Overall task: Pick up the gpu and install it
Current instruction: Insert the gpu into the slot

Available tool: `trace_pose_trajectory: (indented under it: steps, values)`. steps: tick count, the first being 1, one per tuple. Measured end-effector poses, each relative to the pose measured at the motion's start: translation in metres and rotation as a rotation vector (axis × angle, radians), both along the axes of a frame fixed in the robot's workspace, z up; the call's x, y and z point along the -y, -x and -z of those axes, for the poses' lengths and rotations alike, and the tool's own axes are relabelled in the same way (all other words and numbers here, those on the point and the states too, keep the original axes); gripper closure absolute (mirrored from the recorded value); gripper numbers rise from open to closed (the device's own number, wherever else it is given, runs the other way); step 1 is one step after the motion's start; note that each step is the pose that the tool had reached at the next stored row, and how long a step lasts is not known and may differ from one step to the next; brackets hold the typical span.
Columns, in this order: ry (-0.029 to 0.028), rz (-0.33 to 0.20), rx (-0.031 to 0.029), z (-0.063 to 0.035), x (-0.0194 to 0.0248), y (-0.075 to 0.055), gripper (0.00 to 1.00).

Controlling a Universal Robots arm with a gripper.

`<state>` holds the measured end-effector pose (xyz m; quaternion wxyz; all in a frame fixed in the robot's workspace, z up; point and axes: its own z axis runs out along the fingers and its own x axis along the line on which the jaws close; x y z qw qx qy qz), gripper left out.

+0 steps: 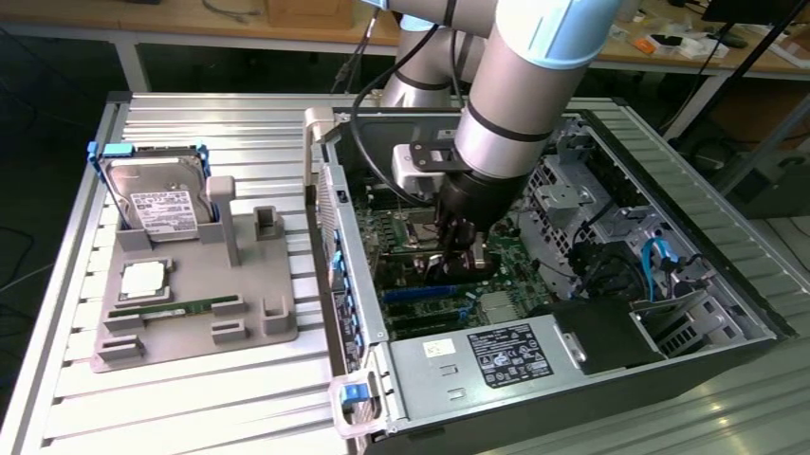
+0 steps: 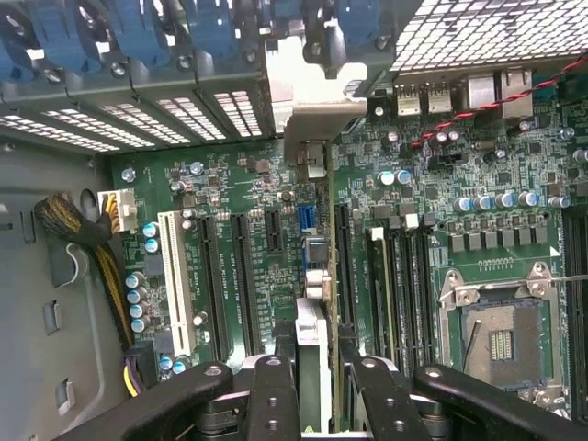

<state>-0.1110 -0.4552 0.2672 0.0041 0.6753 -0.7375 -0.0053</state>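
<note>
The tool [image 2: 317,390] is standing partly closed, its two black fingers [image 2: 274,395] pinching the gpu [image 2: 312,312] from either side, so the thin card is showing edge-on between them. The card is hanging inside the open computer case [image 1: 715,284], close over the green motherboard [image 2: 230,175] and running parallel to the long expansion slots. I cannot tell whether its lower edge is touching a slot. Its narrow silver bracket [image 2: 308,138] is pointing toward the perforated rear wall of the case, next to a row of blue plastic latches [image 2: 138,37]. In the exterior view the tool [image 1: 458,254] is sitting deep in the case, under the smooth grey cylindrical arm [image 1: 525,95].

The motherboard is showing a matte green face dotted with small round blue-topped capacitors [image 2: 138,294]. One slot [image 2: 173,276] is showing white plastic, and the ones beside it are black. A square, metal-framed processor socket [image 2: 501,331] is lying open on the board, and a bundle of yellow and black wires [image 2: 78,225] is curving along the grey case floor. A sheet-metal power supply [image 1: 504,358] with a black label is filling one corner of the case.

Toward the exterior view's left, a grey moulded holder [image 1: 190,327] is lying on the ribbed aluminium surface [image 1: 203,408]. It is carrying a silver hard drive [image 1: 158,204] with a white label and a slim green RAM stick [image 1: 171,308] lying flat.
</note>
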Motion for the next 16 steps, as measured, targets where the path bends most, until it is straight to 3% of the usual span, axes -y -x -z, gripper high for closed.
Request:
trace_pose_trajectory:
  steps: [10,16]
  values:
    - [-0.0001,-0.065,0.0001,0.0001,0.0,0.0,0.72]
    - [-0.0001,-0.068,0.0,0.0,0.0,0.0,0.72]
